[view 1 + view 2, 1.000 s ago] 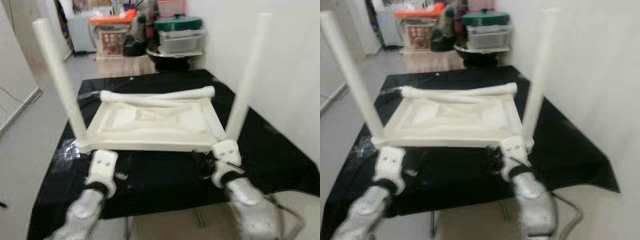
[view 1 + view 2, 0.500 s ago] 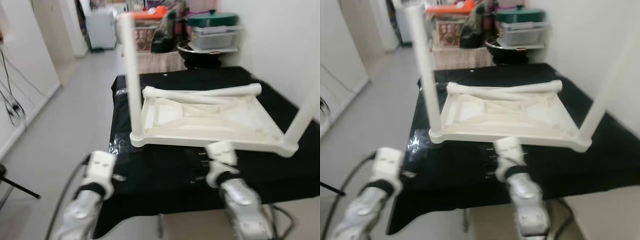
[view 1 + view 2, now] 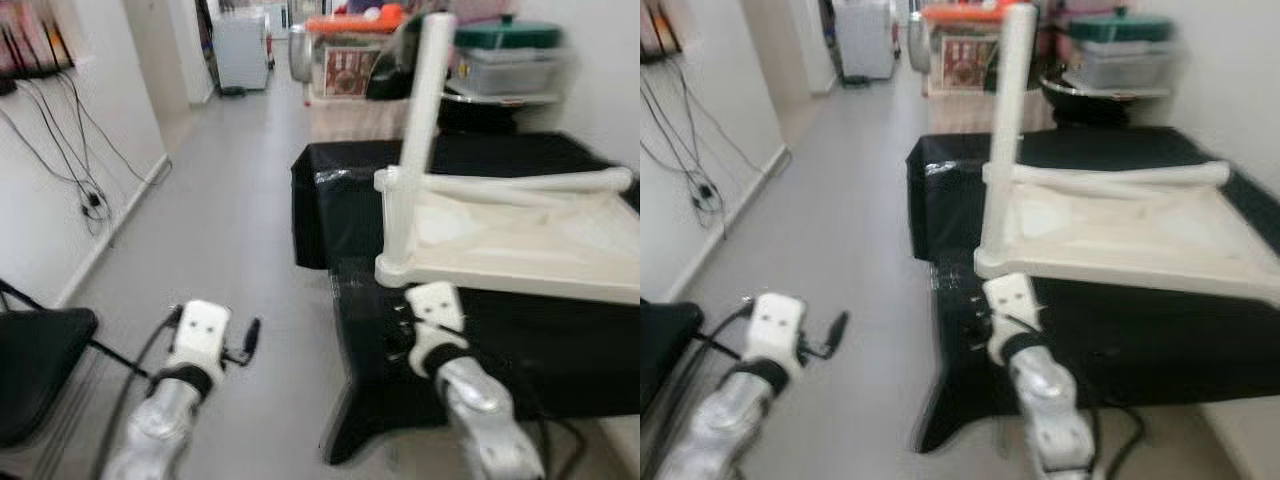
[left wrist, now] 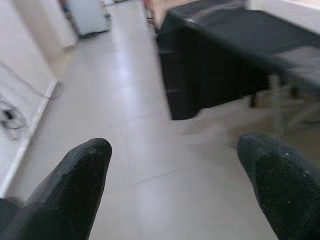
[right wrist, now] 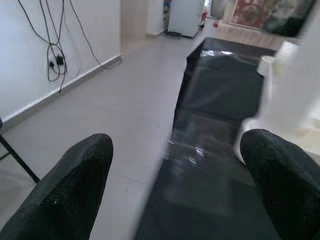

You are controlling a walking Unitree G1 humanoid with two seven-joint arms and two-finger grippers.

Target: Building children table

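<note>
Camera has swung left since a second ago: the whole scene has slid right in frame, and the grey floor (image 3: 240, 200), the left wall with hanging cables (image 3: 70, 130) and a black chair (image 3: 35, 360) have come into view.

The white table (image 3: 520, 245) lies upside down on the black cloth (image 3: 470, 330), in the same spot on it as before. One leg (image 3: 425, 100) stands upright at its near left corner, and a loose leg (image 3: 520, 183) lies across the far edge. The second upright leg has passed beyond the right edge of frame.

The left gripper (image 4: 172, 170) hangs over bare floor, off the cloth, fingers (image 4: 75, 175) spread wide, holding nothing.

The right gripper (image 5: 175, 175) sits at the cloth's near left corner, just below the upright leg's base, fingers (image 5: 280, 170) spread, holding nothing.

Storage bins (image 3: 500, 60) stand behind the cloth.
</note>
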